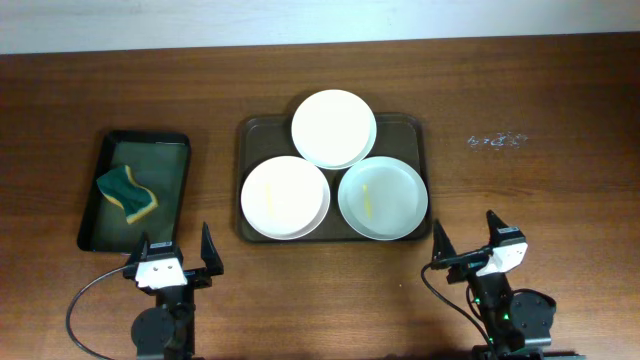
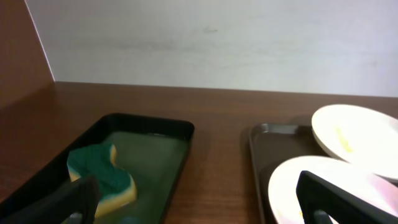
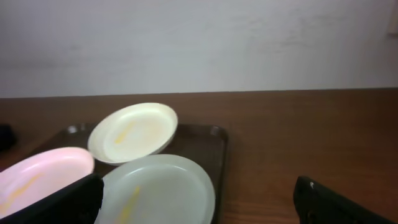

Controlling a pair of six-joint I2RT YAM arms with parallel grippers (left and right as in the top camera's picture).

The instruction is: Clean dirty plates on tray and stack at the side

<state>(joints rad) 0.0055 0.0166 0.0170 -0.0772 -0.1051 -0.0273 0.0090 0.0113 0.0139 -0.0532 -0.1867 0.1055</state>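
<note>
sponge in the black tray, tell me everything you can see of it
The sponge is a wavy-edged block, a dark green scouring layer on top of yellow foam. It lies flat and slanted on the greenish floor of the black tray, toward its left wall. Only the tray touches it.

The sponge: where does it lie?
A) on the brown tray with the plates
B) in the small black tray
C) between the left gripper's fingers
B: the green and yellow sponge lies inside the small black tray, left of the brown tray.
</note>
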